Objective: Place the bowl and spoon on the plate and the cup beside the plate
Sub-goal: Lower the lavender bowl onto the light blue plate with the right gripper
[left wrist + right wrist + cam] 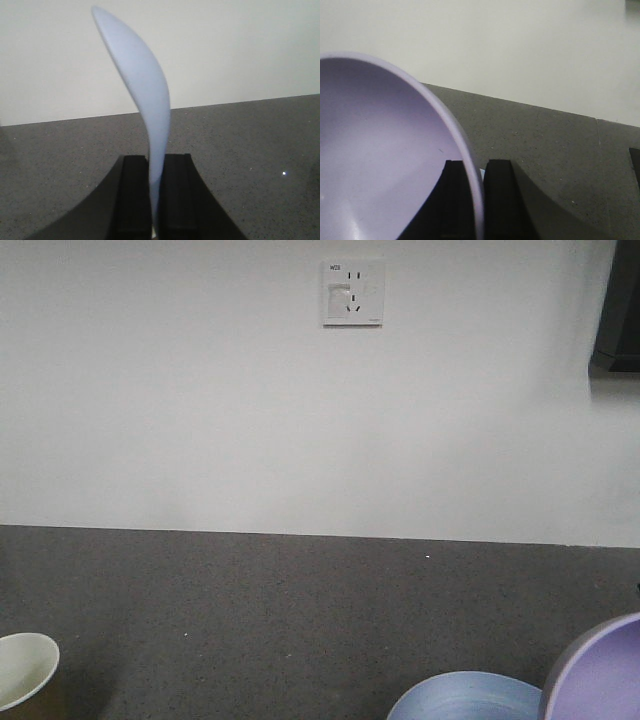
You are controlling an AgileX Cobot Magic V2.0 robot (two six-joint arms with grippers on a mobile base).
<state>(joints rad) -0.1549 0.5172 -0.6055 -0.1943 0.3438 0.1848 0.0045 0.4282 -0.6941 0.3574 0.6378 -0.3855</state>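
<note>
The left tool (156, 167) is pinching the spoon (145, 85) by its handle. Both fingers are pressing flat against it, and the scoop is rising toward 12 o'clock, curving slightly to 11, clear of the dark speckled tabletop (300, 610). The right tool (476, 172) is gripping the bowl (380, 150) by its rim, one finger inside and one outside. The bowl is hanging tipped on edge, its hollow facing 9 o'clock in the right wrist view.

In the front view the bowl is showing at about 4 o'clock, tilted and raised, just beside the far right edge of the plate (465, 695). The plate is lying flat at about 5 o'clock, partly cut off by the frame. Whether bowl and plate are touching is hard to tell, because they overlap in this view. The cup (25, 665) is standing at 8 o'clock, well apart from the plate, with its white inside, rim and part of its dark brown outside in view. Behind everything a pale wall (150, 390) is carrying a socket (352, 292) at 12 o'clock.

Judging from this, the bowl placement is the step in hand, since nothing is resting on the plate yet as far as the visible part shows. The next move is likely calling for the right arm to shift the bowl toward 9 o'clock over the plate's middle. It would then level the bowl so its base is facing down, lower it, and only then let go. The spoon is waiting for room on the plate, and the cup is needing a long carry to the plate's side.
</note>
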